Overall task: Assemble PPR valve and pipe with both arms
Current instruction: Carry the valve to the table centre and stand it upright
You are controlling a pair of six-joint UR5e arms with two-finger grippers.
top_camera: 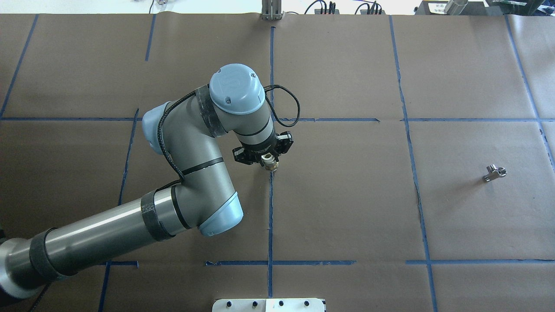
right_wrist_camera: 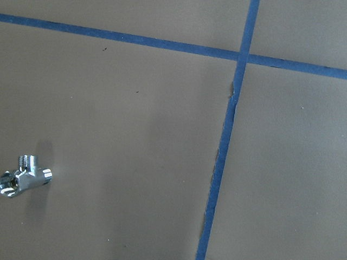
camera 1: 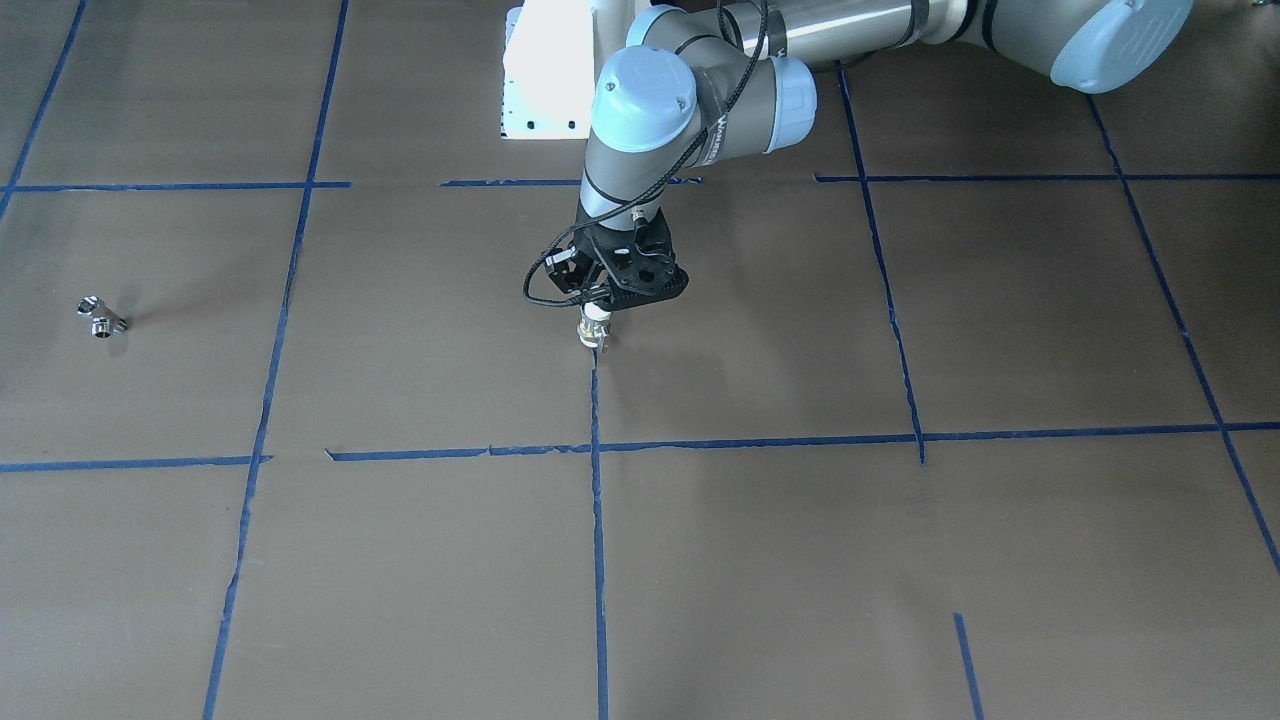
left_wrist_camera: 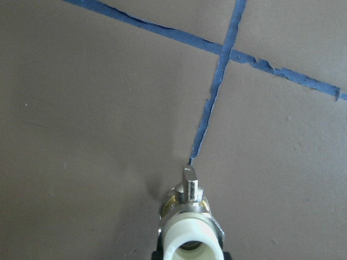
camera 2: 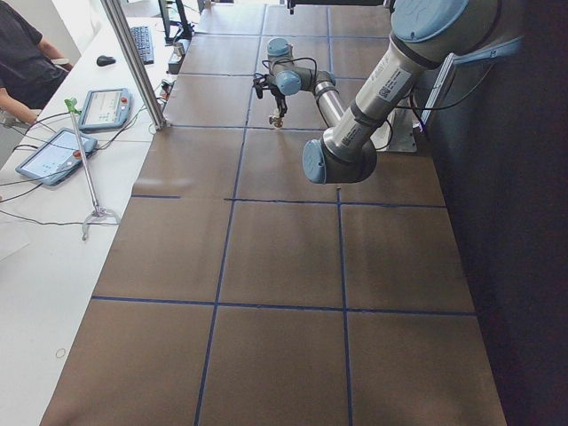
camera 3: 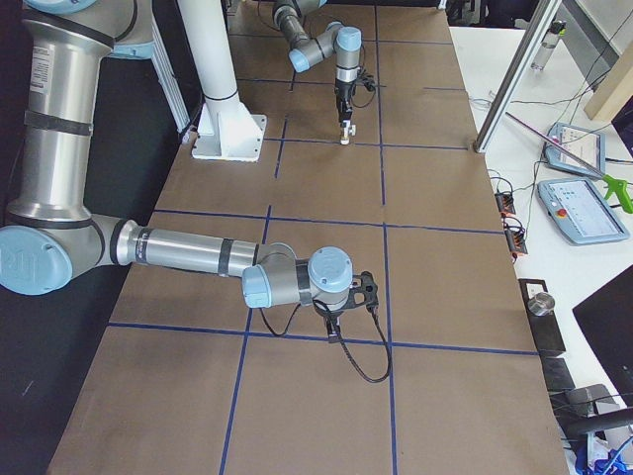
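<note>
My left gripper [camera 1: 600,318] [top_camera: 268,159] hangs over the middle of the table, by a blue tape line, and is shut on the PPR valve [camera 1: 594,330] [top_camera: 271,165]. In the left wrist view the valve [left_wrist_camera: 190,216] points down, with a white plastic end, a brass body and a small metal handle just above the paper. A small silver T-shaped fitting [top_camera: 494,173] [camera 1: 100,317] [right_wrist_camera: 24,176] lies alone on the robot's right side. My right gripper [camera 3: 341,319] shows clearly only in the exterior right view, low over the table. I cannot tell whether it is open or shut.
Brown paper with a blue tape grid [top_camera: 270,216] covers the table. The white pedestal base [camera 1: 545,80] [camera 3: 227,129] stands at the robot's edge. A white side table holds tablets [camera 2: 58,153] and cables, with a metal post [camera 2: 133,62] and an operator [camera 2: 22,53] nearby.
</note>
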